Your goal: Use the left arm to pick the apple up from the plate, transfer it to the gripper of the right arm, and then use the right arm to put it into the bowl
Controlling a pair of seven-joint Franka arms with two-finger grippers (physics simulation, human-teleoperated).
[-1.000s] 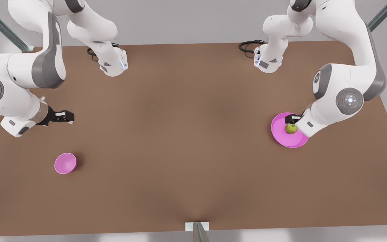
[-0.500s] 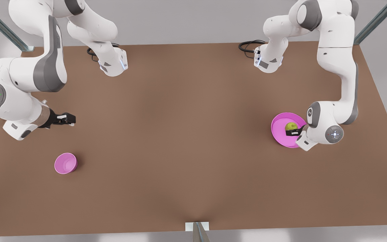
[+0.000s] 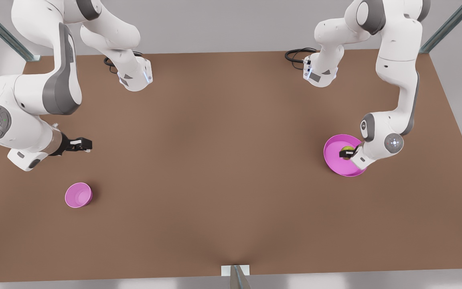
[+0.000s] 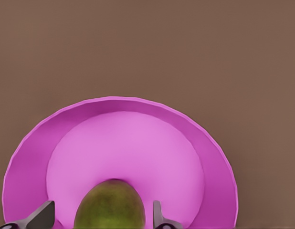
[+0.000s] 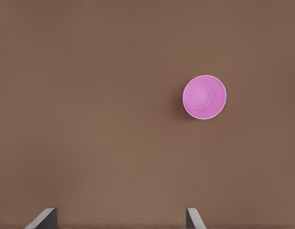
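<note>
We find the apple (image 4: 110, 206) sitting on the plate (image 4: 28, 157), toward the side of the dish nearest the arm that reaches for it, and in the front view the apple (image 3: 348, 150) is mostly covered by the black end effector lowered over it. That is the left end effector (image 3: 345, 153), since its wrist view looks straight across the fruit: the two fingertips (image 4: 42, 215) stand spread on either side of the apple with a gap of pink showing between each tip and the skin, so we judge it open around the fruit and not yet gripping. The straddling pose makes sense to us as the setup for a squeeze across the apple's width, with the plate (image 3: 333, 160) simply bearing the fruit at the front view's right of the brown table (image 3: 223, 168). Well apart, at the front view's left, the right end effector (image 3: 82, 144) hangs above the table with its fingers (image 5: 46, 217) apart and nothing between them; this arm waits, we think, for the handover. Its camera looks down on the bowl (image 5: 204, 97), which stands empty near it on the table (image 5: 100, 119), the bowl (image 3: 78, 195) being the apple's final place.
</note>
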